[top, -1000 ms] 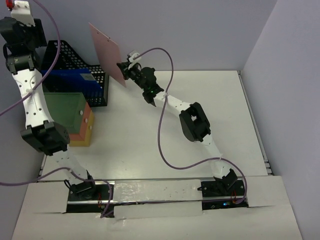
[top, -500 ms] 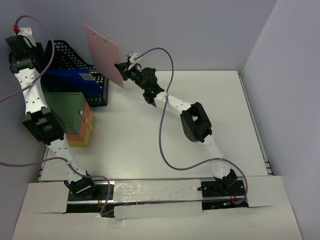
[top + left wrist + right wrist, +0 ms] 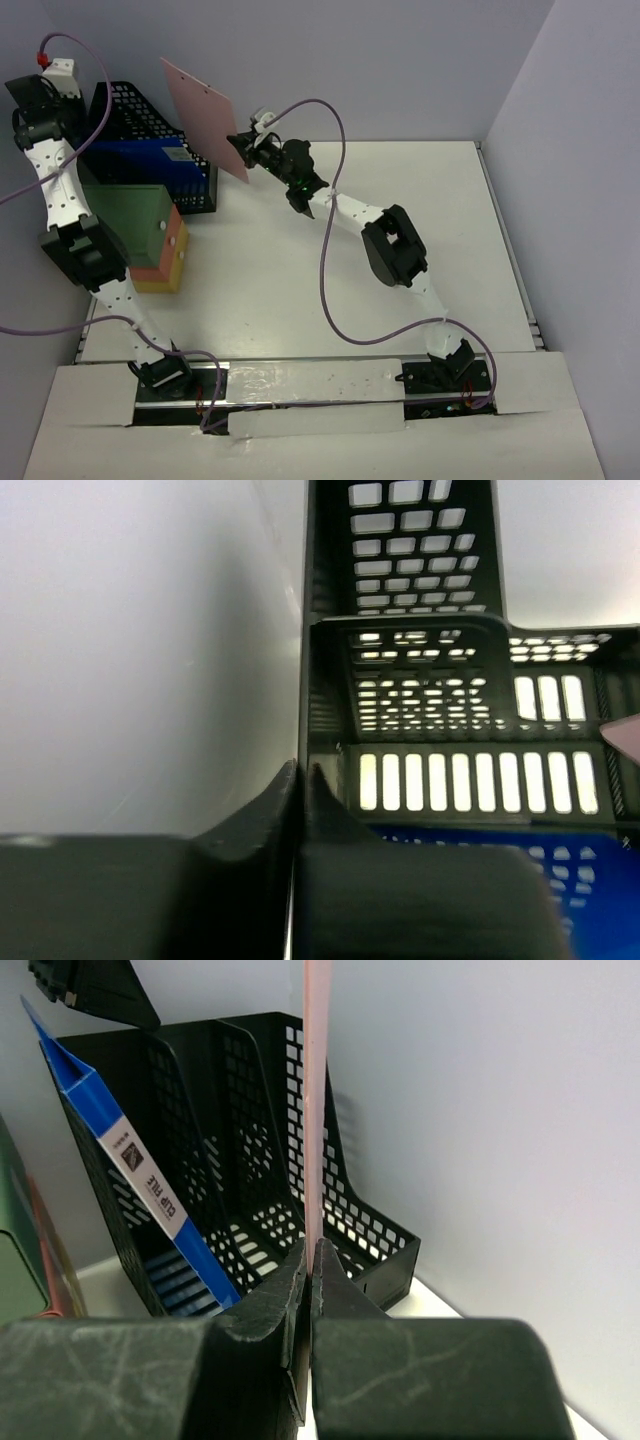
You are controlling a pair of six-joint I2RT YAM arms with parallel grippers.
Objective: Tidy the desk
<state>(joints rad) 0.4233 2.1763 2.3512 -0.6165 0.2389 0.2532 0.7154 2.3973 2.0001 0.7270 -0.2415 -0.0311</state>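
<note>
**Top view.** Right gripper [image 3: 243, 150]: jaws pinch the right edge of a pink sheet [image 3: 198, 108]. The sheet is held in the air, up and left of the jaws. Black rack [image 3: 130, 105] sits left of those jaws at the far-left corner of the desk [image 3: 400, 180]. A blue folder [image 3: 150, 158] lies in it. A green box [image 3: 125, 215] sits just beside the rack's near side, on top of orange and yellow layers. Left gripper [image 3: 30, 95] is raised at far left, by the rack's left side. Its jaw state can't be read from here. The desk is the white top under both arms, spreading to the right of the right jaws and nearer than them.

**Left wrist view.** Jaws pressed together, nothing between them. Ahead of the tips are the rack's mesh wall and compartments. The blue folder is low and right of the jaws. A pale wall [image 3: 150, 630] is to the left. A pink corner shows at the right edge.

**Right wrist view.** Jaws clamped on the pink sheet, seen edge-on and rising straight up from the tips. The rack is beyond the jaws and mostly to their left, w/ three compartments. The blue folder leans in the left one, label "CLIP FILE". Can't tell whether the sheet is over the rack or short of it. The desk shows as a pale strip at the rack's base, right of the jaws.
</note>
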